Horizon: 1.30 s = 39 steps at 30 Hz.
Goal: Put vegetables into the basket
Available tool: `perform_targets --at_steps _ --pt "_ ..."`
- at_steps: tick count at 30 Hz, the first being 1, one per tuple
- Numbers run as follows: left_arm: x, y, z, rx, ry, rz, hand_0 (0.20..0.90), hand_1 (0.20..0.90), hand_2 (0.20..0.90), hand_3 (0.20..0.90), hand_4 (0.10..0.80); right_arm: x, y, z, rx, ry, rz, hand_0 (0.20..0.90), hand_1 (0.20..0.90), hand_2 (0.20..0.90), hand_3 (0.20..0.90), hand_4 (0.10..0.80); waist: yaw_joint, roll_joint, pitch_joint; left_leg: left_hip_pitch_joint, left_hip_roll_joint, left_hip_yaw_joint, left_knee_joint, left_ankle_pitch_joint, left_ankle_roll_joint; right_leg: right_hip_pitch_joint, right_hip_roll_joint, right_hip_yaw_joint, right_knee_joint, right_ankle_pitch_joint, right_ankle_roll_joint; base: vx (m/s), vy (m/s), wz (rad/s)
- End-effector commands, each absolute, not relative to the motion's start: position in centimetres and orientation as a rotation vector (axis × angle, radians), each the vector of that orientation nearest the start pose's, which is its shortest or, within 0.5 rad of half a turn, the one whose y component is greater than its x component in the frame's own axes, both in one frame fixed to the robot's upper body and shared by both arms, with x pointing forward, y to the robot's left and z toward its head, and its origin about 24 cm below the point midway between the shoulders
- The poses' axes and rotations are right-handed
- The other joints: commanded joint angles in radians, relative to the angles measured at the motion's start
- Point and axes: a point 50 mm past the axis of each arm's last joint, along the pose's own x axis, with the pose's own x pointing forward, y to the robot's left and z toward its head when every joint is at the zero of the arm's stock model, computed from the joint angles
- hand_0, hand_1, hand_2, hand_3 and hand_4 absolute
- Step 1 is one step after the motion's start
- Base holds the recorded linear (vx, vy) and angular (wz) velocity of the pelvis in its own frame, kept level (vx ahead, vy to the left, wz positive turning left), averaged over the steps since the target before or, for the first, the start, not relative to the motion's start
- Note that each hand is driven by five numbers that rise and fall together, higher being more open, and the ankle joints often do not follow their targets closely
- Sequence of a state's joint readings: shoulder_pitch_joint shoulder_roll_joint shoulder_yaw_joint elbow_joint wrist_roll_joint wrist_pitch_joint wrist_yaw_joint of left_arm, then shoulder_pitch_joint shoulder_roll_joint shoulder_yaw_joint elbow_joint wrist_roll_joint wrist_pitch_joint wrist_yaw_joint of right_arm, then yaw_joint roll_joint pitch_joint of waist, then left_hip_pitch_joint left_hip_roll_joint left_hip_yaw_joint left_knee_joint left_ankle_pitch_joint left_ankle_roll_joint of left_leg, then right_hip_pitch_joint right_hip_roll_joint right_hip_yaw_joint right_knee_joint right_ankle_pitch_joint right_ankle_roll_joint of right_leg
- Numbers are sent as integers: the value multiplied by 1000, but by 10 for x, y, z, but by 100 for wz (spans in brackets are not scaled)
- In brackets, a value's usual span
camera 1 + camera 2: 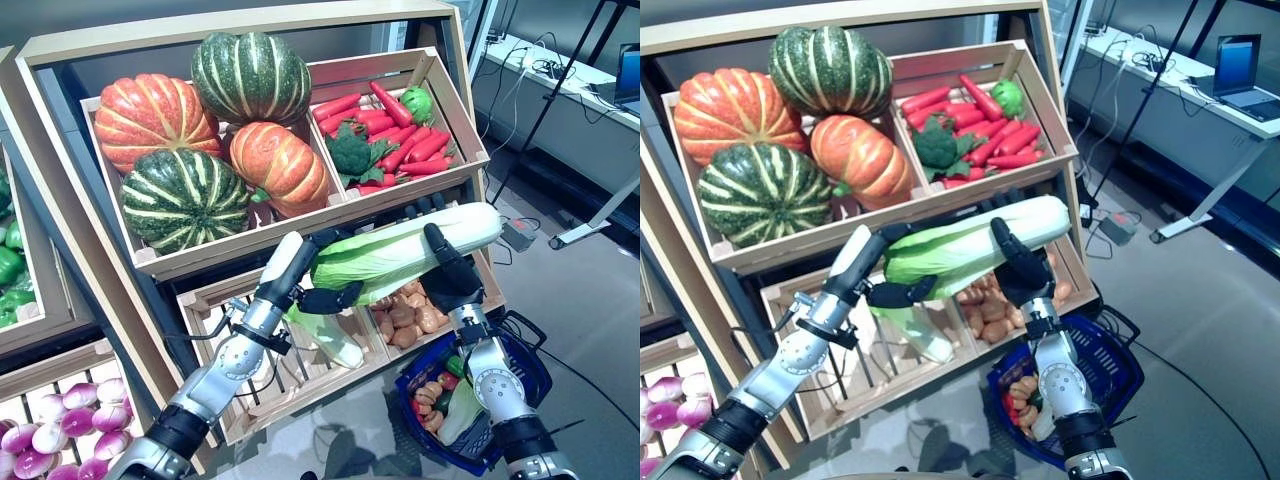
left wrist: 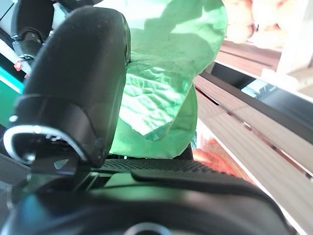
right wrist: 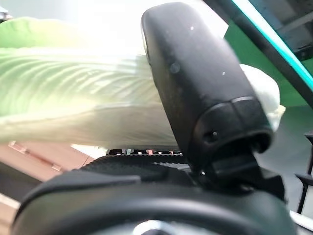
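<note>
A long napa cabbage (image 1: 400,252), white at its stem end and green at its leafy end, hangs in the air before the lower crates, held by my left hand. My left hand (image 1: 330,296) is curled round the leafy end (image 2: 161,93). My right hand (image 1: 448,272) is open round the white stem part (image 3: 83,98), thumb over the top. The blue basket (image 1: 525,385) stands on the floor below my right arm, with small vegetables inside.
A slanted wooden rack holds pumpkins (image 1: 200,130) in the upper left crate, and red peppers with broccoli (image 1: 395,135) in the upper right one. Another cabbage (image 1: 330,338) and potatoes (image 1: 405,318) lie in the lower crates. Purple onions (image 1: 60,425) are at lower left. A desk (image 1: 560,75) stands at right.
</note>
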State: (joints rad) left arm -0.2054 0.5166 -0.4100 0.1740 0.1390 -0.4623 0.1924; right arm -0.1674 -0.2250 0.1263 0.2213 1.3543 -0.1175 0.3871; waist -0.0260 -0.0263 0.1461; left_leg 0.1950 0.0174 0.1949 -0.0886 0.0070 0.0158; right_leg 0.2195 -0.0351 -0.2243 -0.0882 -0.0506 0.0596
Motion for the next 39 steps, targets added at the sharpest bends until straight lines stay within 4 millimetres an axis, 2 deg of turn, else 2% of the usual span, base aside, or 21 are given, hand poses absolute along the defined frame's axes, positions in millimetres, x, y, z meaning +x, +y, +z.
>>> perform_targets --at_steps 1,9,17,18,19,20,29,34,39 --pt "255 76 149 372 -908 -579 300 300 300 300 400 308 -142 106 1161 -373 497 300 300 300 300 400 -3 -7 -71 30 -7 7 1 -123 -1 -8 5 29 1 -10 -15 0 0 0" --pt "249 64 147 345 -908 -610 300 300 300 300 400 311 -133 113 1208 -398 519 300 300 300 300 400 0 -8 -66 27 -6 7 1 -121 0 -9 5 28 1 -10 -15 0 0 0" --pt "251 68 144 366 -882 -587 300 300 300 300 400 311 -144 110 1175 -404 465 300 300 300 300 400 0 -10 -68 25 -6 5 1 -120 -1 -11 5 27 1 -9 -16 0 0 0" --pt "252 69 143 370 -871 -584 366 366 366 366 444 311 -146 110 1166 -406 460 300 300 300 300 400 0 -10 -69 24 -6 4 1 -119 -1 -12 5 28 1 -9 -16 0 0 0" --pt "253 71 141 377 -857 -579 491 491 491 491 527 311 -147 110 1153 -408 455 300 300 300 300 400 1 -10 -68 24 -6 3 1 -119 -1 -12 5 28 1 -10 -16 0 0 0" --pt "255 72 139 385 -838 -573 900 900 900 900 800 311 -148 110 1137 -409 447 300 300 300 300 400 0 -10 -69 24 -6 4 1 -119 -1 -12 4 28 1 -10 -15 0 0 0" --pt "264 94 122 430 -722 -467 900 900 900 900 800 306 -168 106 1011 -436 351 300 300 300 300 400 -3 -7 -70 27 -4 10 1 -119 -2 -12 4 33 1 -8 -14 0 0 0" --pt "270 114 103 472 -615 -382 900 900 900 900 800 297 -182 99 979 -472 282 300 300 300 300 400 -10 -3 -68 25 -2 18 1 -116 -2 -17 3 35 1 -5 -14 0 0 0" --pt "268 150 76 492 -465 -236 900 900 900 900 800 276 -194 78 927 -463 184 300 300 300 300 400 -17 1 -67 22 -1 26 1 -114 -1 -23 2 40 1 -3 -12 1 -2 -2"
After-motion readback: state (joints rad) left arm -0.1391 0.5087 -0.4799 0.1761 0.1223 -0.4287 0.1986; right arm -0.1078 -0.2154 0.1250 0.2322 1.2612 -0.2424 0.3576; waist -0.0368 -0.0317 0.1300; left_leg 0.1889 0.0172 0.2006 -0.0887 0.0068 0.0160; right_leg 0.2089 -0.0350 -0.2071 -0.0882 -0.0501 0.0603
